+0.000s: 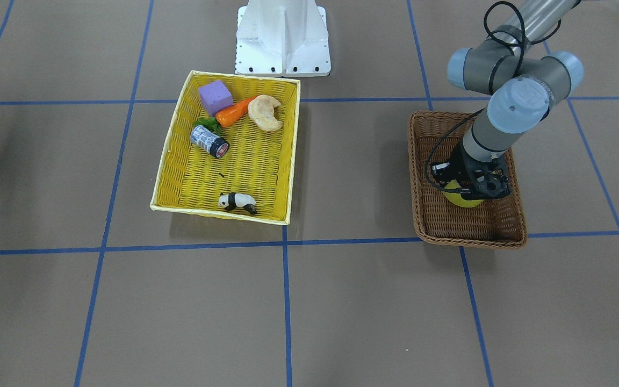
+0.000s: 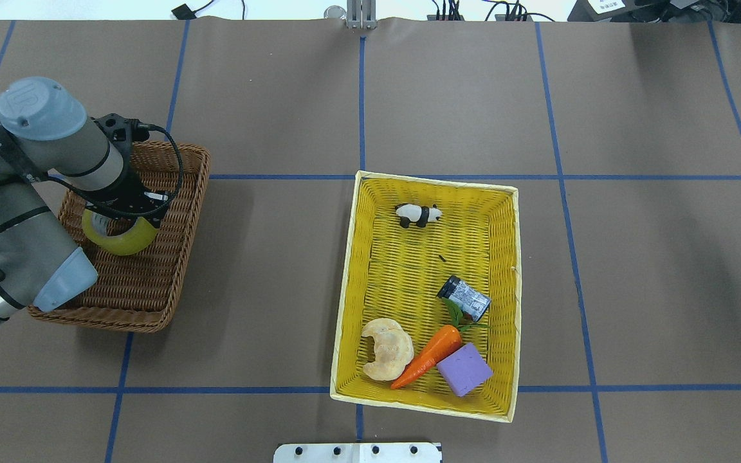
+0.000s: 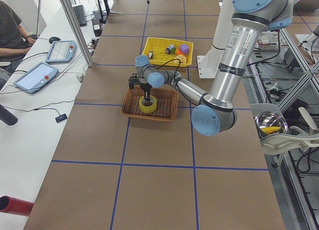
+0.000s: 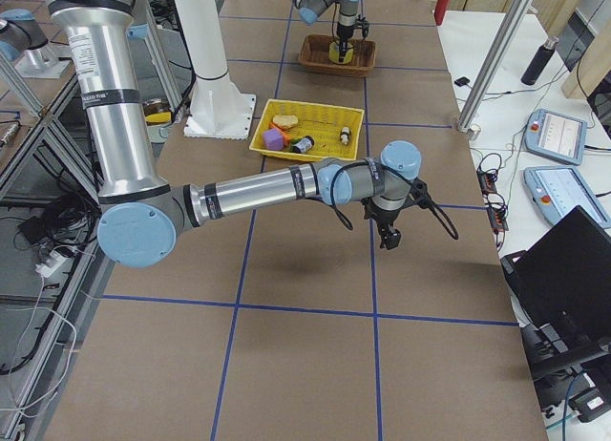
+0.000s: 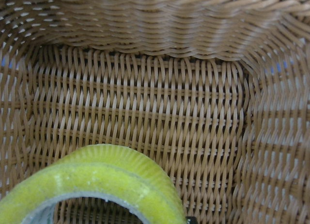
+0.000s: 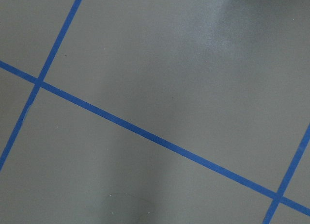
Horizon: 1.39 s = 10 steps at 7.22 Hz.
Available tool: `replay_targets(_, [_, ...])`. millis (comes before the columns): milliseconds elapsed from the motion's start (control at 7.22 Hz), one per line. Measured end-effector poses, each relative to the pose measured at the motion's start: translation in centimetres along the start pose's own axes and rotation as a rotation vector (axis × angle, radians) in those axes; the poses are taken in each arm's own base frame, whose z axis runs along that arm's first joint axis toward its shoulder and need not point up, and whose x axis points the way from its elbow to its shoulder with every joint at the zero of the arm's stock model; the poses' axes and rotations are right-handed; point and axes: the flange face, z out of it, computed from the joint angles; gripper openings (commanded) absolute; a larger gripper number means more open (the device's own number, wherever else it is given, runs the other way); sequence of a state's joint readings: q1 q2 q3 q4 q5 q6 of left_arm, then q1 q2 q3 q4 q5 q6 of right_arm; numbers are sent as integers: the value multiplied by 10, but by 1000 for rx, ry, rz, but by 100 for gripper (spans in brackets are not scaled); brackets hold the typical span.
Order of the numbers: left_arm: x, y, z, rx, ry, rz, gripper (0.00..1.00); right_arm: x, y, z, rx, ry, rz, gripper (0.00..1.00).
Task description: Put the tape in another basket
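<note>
Left gripper [image 2: 130, 215] clasps the tape [image 2: 123, 243] by its wall, low inside the basket [image 2: 177, 257]. The roll looks light, stiff, slick. Right gripper [image 4: 389, 241]: empty; open or closed, cannot tell.

Big brown work table with a blue tape grid, usual lab clutter around it

The table [image 2: 634, 289] is covered in matte brown sheeting, split into big squares by blue tape lines [image 2: 362, 96]. The light is pretty even, with just one soft glare patch [image 6: 227, 30]. Along one long side there's a white bench [image 3: 25, 150] with two touchscreen pendants [image 3: 61, 51], a laptop [image 4: 563, 269], some loose cables, and someone in a dark shirt [image 3: 10, 28] sitting at it. Aluminium frame posts [image 3: 75, 26] stand along the table's edge.
</note>
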State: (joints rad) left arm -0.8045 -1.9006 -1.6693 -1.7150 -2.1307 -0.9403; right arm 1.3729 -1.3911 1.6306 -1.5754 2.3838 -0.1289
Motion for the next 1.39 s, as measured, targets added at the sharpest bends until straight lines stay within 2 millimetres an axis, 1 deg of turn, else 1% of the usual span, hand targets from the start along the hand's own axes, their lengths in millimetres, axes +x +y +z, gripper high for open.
replay_targets(139, [0,1,1,-1,0,1,32,0,0,0,0,0,0,100])
replay_targets(277, [1,1,2,-3,-1,0,80,0,0,0,0,0,0,100])
replay_targets(416, [1,2,2,-3,-2,1,98,0,0,0,-1,0,1,100])
replay_targets(554, [2,2,2,-2,0,5,98,0,0,0,0,0,0,100])
replay_targets(693, [6,4,-3,4,8,11,98,0,1,-1,2,1,1,100])
replay_targets(831, [11,8,-18,19,25,23,98,2,2,-5,7,3,6,100])
replay_targets(970, [11,14,-45,46,45,39,98,7,4,-11,16,8,16,100])
replay_targets(1108, [0,19,-75,73,45,73,98,13,7,-17,24,12,28,100])
replay_targets(1247, [-21,22,-102,91,21,136,98,20,12,-22,30,17,43,100])
replay_targets(1386, [-52,19,-129,111,-13,208,98,27,22,-25,33,21,58,100])
